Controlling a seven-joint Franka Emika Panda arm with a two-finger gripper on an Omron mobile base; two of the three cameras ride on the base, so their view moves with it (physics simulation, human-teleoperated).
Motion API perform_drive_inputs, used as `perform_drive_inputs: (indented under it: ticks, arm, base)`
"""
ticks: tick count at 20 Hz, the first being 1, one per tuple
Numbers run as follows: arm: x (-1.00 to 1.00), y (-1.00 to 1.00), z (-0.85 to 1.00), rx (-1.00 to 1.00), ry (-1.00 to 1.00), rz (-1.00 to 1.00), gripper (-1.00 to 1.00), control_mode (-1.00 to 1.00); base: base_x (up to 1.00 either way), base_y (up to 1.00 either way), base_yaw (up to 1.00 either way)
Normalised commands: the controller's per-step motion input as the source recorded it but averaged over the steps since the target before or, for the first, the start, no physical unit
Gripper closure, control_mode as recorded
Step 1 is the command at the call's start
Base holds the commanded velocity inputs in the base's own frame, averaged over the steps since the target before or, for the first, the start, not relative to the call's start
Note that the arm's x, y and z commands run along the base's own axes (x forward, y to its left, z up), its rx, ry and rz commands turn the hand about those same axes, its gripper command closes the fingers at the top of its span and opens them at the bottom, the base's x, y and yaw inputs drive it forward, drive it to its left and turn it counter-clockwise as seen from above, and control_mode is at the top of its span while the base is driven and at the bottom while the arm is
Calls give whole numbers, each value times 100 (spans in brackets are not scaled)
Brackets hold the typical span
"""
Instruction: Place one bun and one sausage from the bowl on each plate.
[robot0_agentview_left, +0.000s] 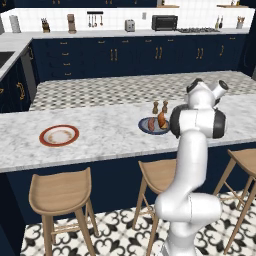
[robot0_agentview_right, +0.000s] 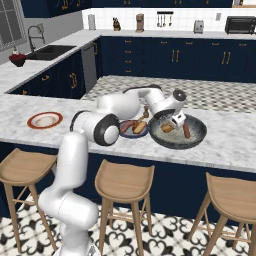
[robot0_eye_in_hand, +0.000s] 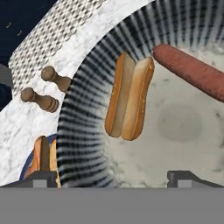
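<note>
The gripper (robot0_agentview_right: 176, 121) hangs over the bowl (robot0_agentview_right: 196, 141), jaws wide and apparently empty, above a bun (robot0_eye_in_hand: 129, 101) beside a sausage (robot0_eye_in_hand: 190, 71).

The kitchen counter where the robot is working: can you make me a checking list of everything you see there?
Surface: marble counter, with three wooden stools in front of it.
Job's things: dark bowl holds one bun and one sausage. Blue-rimmed plate beside it already has a bun and a sausage. Orange-rimmed plate is bare.
Clutter: two small brown shakers behind the blue-rimmed plate.
Grippers: gripper open, over the bowl, holding nothing.
Cables: nothing seen.
Surroundings: dark blue cabinets, sink, toaster oven on the back counter.
</note>
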Motion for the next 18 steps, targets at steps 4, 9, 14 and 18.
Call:
perform_drive_inputs:
  ticks: [4,9,14,18]
  arm:
    - [46,0,0,1,4,0,-100,-100]
    - [28,0,-14,0,10,0,-100,-100]
    - [14,0,-32,0,17,0,-100,-100]
    - [1,0,-28,0,12,0,-100,-100]
  base:
    - [0,0,0]
    - [0,0,0]
    - [0,0,0]
    - [0,0,0]
